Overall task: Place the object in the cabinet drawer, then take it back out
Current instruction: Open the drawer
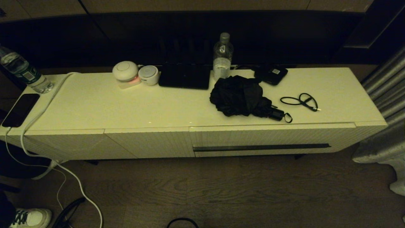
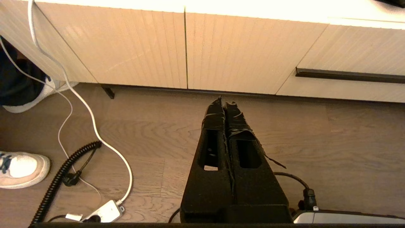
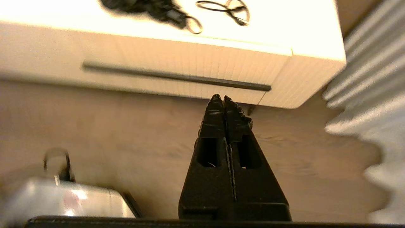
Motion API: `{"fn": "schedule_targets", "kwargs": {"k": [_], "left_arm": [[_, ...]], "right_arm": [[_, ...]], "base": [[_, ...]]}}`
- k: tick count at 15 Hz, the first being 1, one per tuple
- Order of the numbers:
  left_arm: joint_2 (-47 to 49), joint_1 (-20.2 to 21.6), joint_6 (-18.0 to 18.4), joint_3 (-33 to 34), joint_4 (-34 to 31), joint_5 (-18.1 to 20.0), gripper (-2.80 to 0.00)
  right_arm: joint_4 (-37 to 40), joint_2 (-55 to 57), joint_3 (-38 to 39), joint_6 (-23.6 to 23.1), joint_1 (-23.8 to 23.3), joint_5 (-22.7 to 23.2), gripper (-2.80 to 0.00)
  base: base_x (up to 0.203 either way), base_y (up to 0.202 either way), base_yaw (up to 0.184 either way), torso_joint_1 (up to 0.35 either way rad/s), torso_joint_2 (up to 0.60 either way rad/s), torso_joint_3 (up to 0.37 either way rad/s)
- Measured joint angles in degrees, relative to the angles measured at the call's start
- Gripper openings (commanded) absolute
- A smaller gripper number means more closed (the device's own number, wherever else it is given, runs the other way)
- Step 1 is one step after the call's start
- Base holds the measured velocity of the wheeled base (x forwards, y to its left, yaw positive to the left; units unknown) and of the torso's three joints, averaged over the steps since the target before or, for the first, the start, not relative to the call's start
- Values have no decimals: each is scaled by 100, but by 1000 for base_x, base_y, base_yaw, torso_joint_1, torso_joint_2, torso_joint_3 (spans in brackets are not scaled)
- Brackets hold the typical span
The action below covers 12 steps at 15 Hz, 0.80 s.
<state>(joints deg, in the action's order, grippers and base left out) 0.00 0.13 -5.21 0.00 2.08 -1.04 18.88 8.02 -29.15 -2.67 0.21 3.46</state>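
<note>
the left gripper (image 2: 225,103) hangs low over the wood floor (image 2: 316,142) in front of the cabinet, its fingers pressed together and holding nothing. the right gripper (image 3: 220,98) is likewise closed and empty, just short of the cabinet drawer (image 3: 177,63), touching nothing. the black umbrella (image 1: 242,96) lies on the cabinet top (image 1: 126,104) above that drawer, fabric loosely bunched, its short handle and wrist loop pointing toward the front edge. the drawer is shut, with its dark handle strip (image 1: 261,147) showing.

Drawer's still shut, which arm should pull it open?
Right, probably. The right tool, shut, points near the drawer handle's end; the left tool, shut, faces handle-less panels, with the drawer off to one side.
</note>
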Motion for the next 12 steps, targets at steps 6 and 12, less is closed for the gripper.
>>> {"fn": "schedule_targets", "kwargs": {"k": [6, 12], "left_arm": [[0, 0, -2, 0, 0, 1, -280], [0, 0, 0, 0, 0, 0, -280]], "right_arm": [[488, 2316, -1762, -2975, -45, 255, -280], [283, 4358, -2110, -6953, 33, -118, -280]], "base": [[0, 0, 0, 0, 0, 0], [0, 0, 0, 0, 0, 0]]}}
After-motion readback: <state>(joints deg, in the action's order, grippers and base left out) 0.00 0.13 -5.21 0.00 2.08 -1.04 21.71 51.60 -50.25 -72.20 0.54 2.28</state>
